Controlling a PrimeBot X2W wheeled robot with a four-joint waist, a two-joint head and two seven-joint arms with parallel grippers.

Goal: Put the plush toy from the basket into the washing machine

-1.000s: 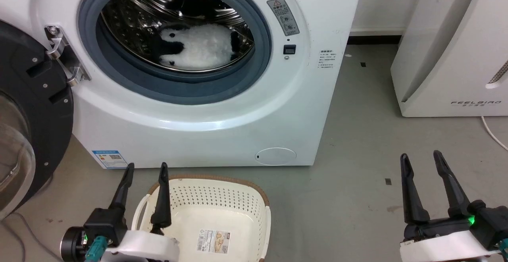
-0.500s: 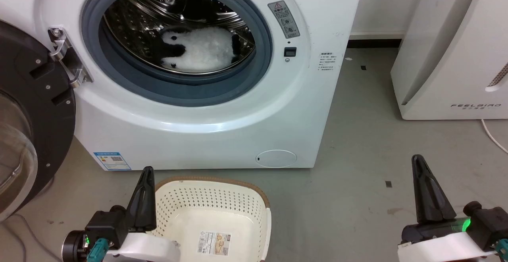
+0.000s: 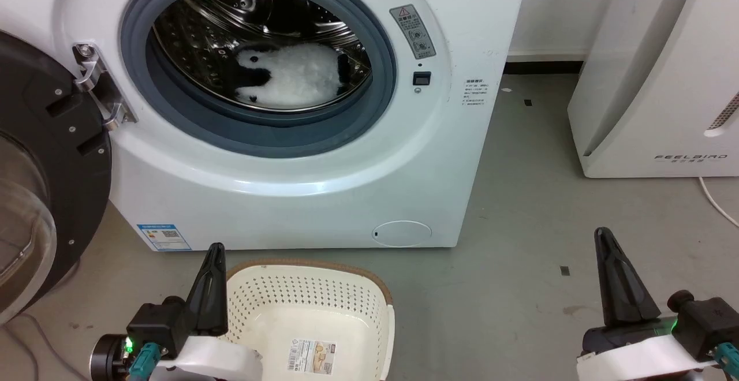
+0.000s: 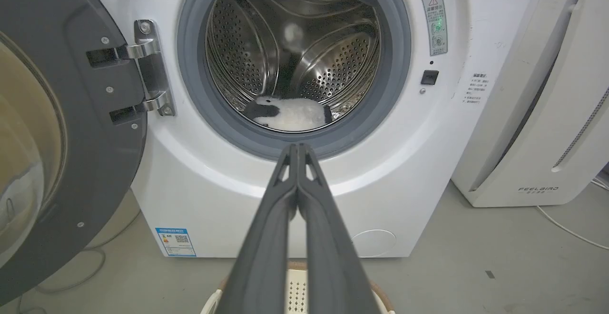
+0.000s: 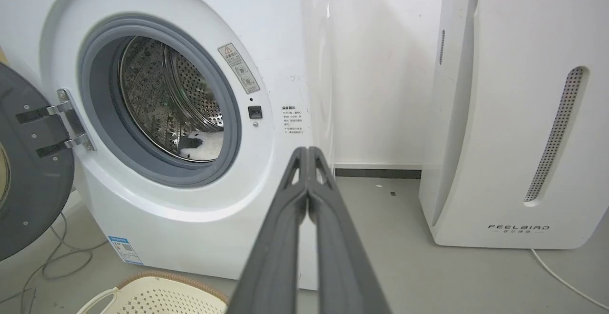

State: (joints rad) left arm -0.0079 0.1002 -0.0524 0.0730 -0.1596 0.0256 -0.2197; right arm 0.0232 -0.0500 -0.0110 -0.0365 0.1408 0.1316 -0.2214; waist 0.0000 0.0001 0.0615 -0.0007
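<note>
Lying in the washing machine (image 3: 300, 185), the plush toy (image 3: 294, 75) is partly hidden; left gripper (image 3: 216, 251), right gripper (image 3: 603, 235) pinched closed.

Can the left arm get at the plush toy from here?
Probably yes: the door stands wide open and nothing blocks the mouth of the washing machine between the left claw and the plush toy, though the claw is shut.
</note>
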